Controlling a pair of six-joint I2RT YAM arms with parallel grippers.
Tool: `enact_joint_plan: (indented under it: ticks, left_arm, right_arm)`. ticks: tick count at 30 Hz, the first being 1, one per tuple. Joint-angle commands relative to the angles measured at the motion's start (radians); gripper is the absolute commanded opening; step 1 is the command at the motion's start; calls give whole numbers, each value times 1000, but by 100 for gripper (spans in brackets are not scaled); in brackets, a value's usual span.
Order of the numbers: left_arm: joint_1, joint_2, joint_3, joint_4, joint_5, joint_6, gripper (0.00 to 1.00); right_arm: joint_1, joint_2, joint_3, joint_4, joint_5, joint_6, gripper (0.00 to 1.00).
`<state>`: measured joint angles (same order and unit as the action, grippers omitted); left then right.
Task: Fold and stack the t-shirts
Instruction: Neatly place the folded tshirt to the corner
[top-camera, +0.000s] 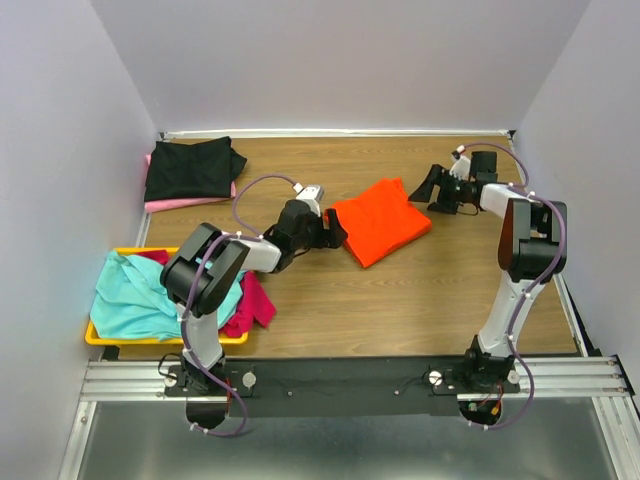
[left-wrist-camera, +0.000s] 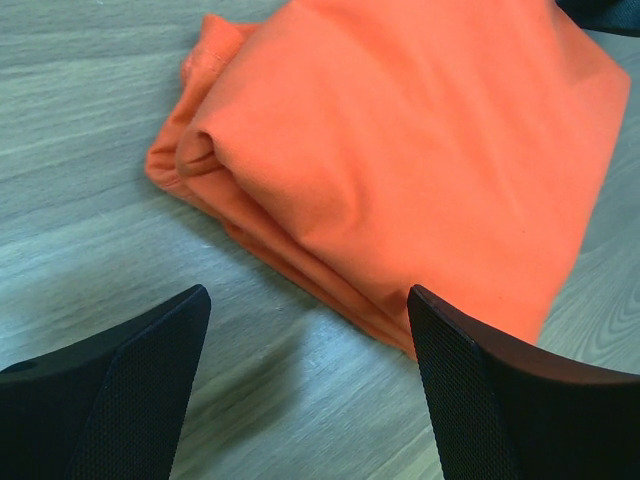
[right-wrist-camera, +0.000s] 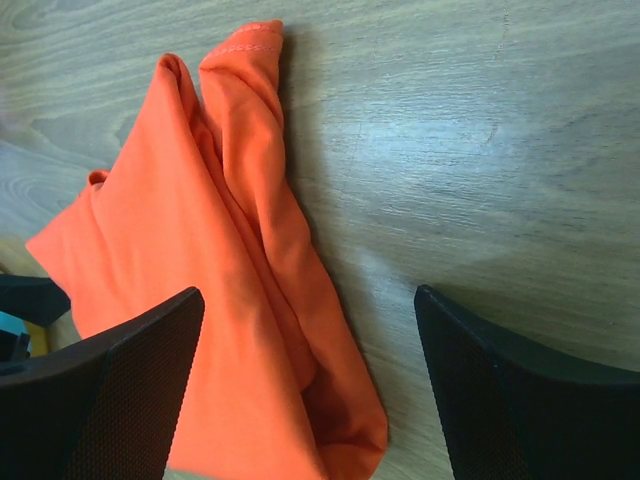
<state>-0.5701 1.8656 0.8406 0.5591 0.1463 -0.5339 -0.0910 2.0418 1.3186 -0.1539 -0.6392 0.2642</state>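
A folded bright orange t-shirt (top-camera: 380, 222) lies on the wooden table's middle. My left gripper (top-camera: 335, 230) sits at its left edge, open, its fingers empty. In the left wrist view the orange t-shirt (left-wrist-camera: 420, 150) lies just beyond the left gripper (left-wrist-camera: 308, 300), whose right finger (left-wrist-camera: 500, 400) overlaps the hem. My right gripper (top-camera: 428, 190) hovers open off the shirt's upper right corner. In the right wrist view the right gripper (right-wrist-camera: 310, 300) straddles the bunched edge of the orange t-shirt (right-wrist-camera: 200, 270) without holding it.
A black t-shirt (top-camera: 192, 167) lies on a pale pink one (top-camera: 165, 204) at the back left. A yellow tray (top-camera: 100, 338) at the front left holds a teal t-shirt (top-camera: 135, 297) and a magenta one (top-camera: 256, 300). White walls enclose the table.
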Motion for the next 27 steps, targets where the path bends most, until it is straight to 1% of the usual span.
enact_joint_plan:
  ticks: [1, 4, 5, 8, 10, 17, 21, 27]
  left_arm:
    - [-14, -11, -23, -2, 4, -23, 88]
    - [-14, -20, -35, 8, 15, -32, 88]
    - [-14, -19, -37, 18, 19, -34, 88]
    - [-17, -10, -44, 27, 39, -47, 88]
    - [-20, -5, -54, 36, 45, -61, 88]
    - [-39, 21, -74, 77, 58, -104, 88]
    - [-65, 61, -64, 97, 58, -133, 88]
    - [-74, 122, -51, 124, 50, -162, 88]
  right_arm:
    - [2, 24, -42, -15, 26, 17, 91]
    - [14, 8, -74, -16, 35, 24, 86]
    - [17, 5, -93, -15, 38, 24, 83]
    - [39, -12, -122, -15, 56, 23, 77]
    - [54, -20, -134, -15, 61, 23, 74]
    - [79, -46, -165, -15, 75, 24, 70]
    - [88, -66, -179, -13, 73, 24, 69]
    - [88, -80, -186, -13, 70, 24, 68]
